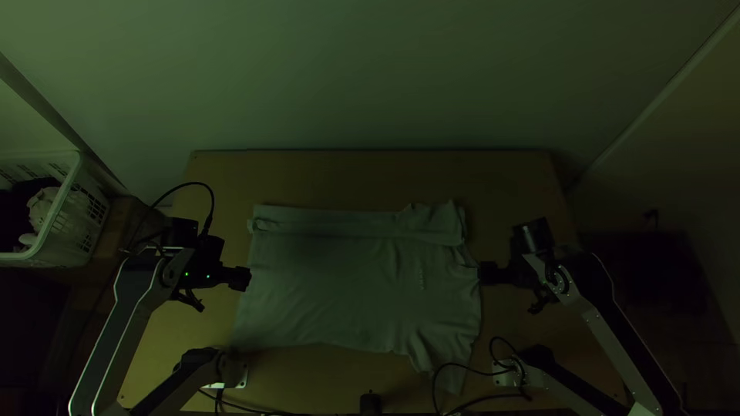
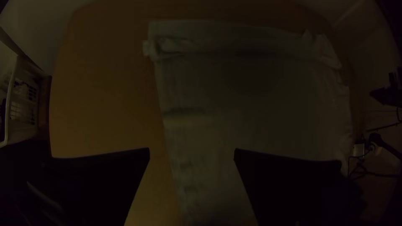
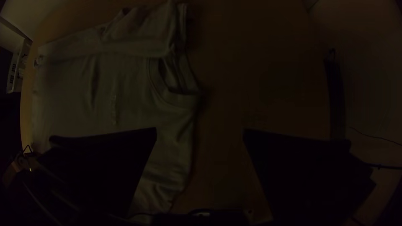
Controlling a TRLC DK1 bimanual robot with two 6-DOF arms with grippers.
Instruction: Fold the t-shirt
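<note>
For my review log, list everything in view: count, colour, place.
Shirt: 1, pale, on table, far side folded over
Table: 1, light brown, beneath
Basket: 1, white, left of table
Clothes: uncountable, white and dark, in basket
Wall: 1, pale, beyond table
Cables: several, black, near arms
Object: 1, black, near edge
Arms: 2, white and black, either side
Left claw: 1, black, open, shirt's left edge
Right claw: 1, black, open, shirt's right edge
</note>
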